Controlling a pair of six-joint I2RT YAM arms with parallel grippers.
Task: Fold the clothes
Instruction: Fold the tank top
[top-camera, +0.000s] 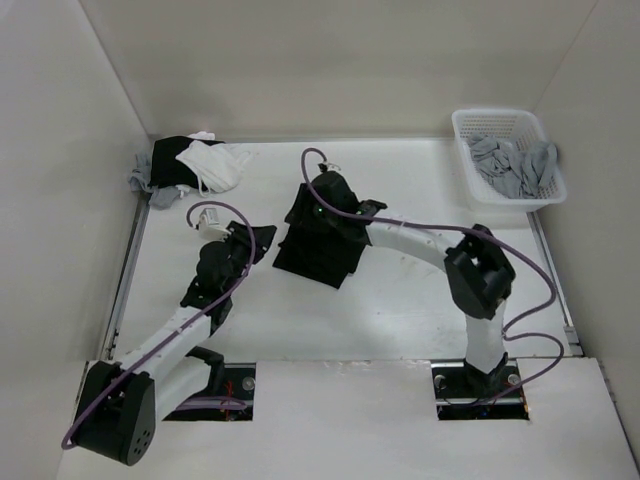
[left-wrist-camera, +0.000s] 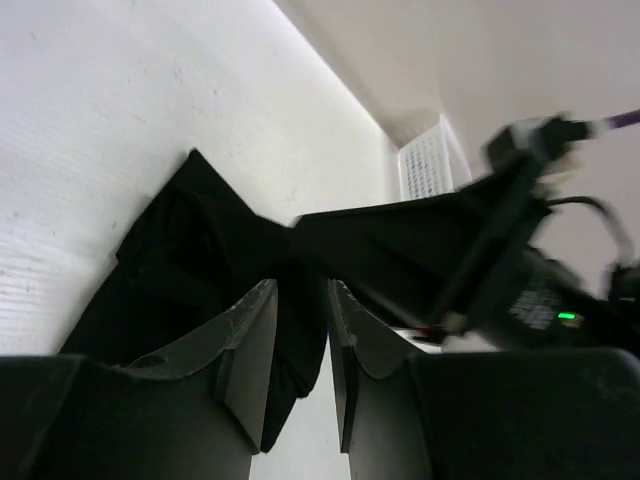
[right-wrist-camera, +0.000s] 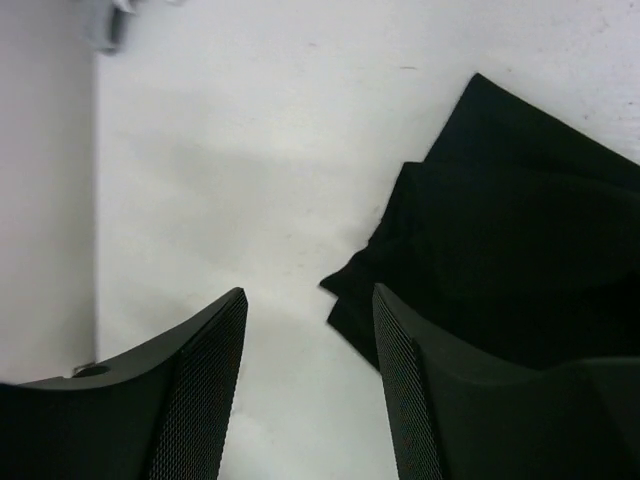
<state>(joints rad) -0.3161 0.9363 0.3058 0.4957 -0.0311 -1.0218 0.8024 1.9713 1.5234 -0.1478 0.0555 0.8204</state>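
Note:
The clothes (top-camera: 325, 255), a plain black top, lie bunched in the middle of the white table. My left gripper (top-camera: 258, 240) is at the top's left edge. In the left wrist view it (left-wrist-camera: 300, 305) is part open and empty, and the black fabric (left-wrist-camera: 190, 250) lies on the table beyond the fingers (left-wrist-camera: 250, 345). My right gripper (top-camera: 305, 205) hovers over the top's far left corner. In the right wrist view it (right-wrist-camera: 310, 305) stands open over bare table, with the black fabric (right-wrist-camera: 520, 240) just to the right of its right finger (right-wrist-camera: 400, 380).
A heap of white, black and grey garments (top-camera: 195, 165) lies in the far left corner. A white basket (top-camera: 456, 122) with light grey garments (top-camera: 515, 165) stands at the far right. Walls close in the table on three sides.

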